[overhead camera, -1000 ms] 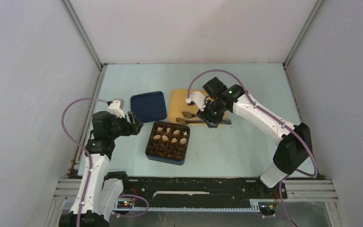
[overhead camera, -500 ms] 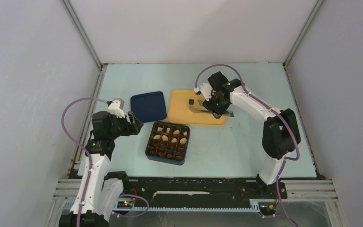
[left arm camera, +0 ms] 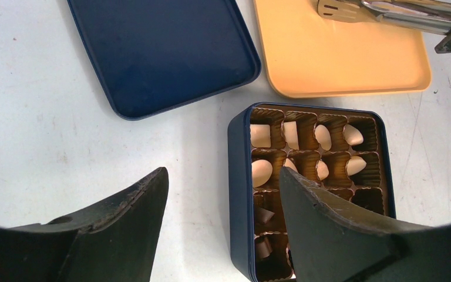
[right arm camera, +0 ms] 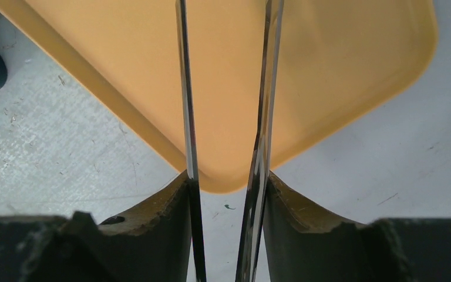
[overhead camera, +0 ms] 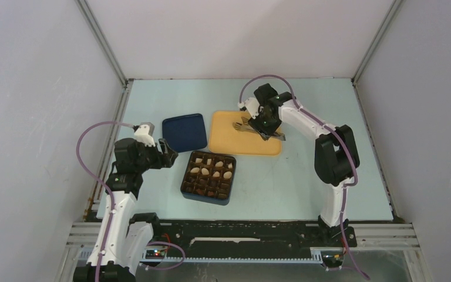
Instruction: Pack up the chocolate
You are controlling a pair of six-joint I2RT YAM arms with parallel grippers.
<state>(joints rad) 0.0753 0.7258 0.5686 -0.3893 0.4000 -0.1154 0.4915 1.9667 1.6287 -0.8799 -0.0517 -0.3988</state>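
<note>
Chocolate packing scene: two robot arms at a table. Right gripper (right arm camera: 226, 179) is pinched on a pair of metal tongs (right arm camera: 186, 106), one tong arm against each finger, the arms held a little apart. The tongs reach out over a yellow tray (right arm camera: 340, 70). Whether their tips hold a piece cannot be told, and no piece shows on the bare tray. Left gripper (left arm camera: 222, 173) hangs with its fingers spread, holding nothing, just beside the left side of a dark blue box (left arm camera: 239, 176). Inside the box, chocolate (left arm camera: 261, 172) sits in many cells of a brown insert (left arm camera: 305, 154), with cream pieces in the far rows and dark ones nearer the arms. A dark blue lid (left arm camera: 158, 53) lies flat on the table (left arm camera: 29, 117) beside the tray, near the box.

Each piece is probably light, hard and brittle, with a smooth skin that may slide on metal. It is best taken across its middle, tong tips low on either side, with a gentle squeeze. Too much force could chip it or shoot it out.
</note>
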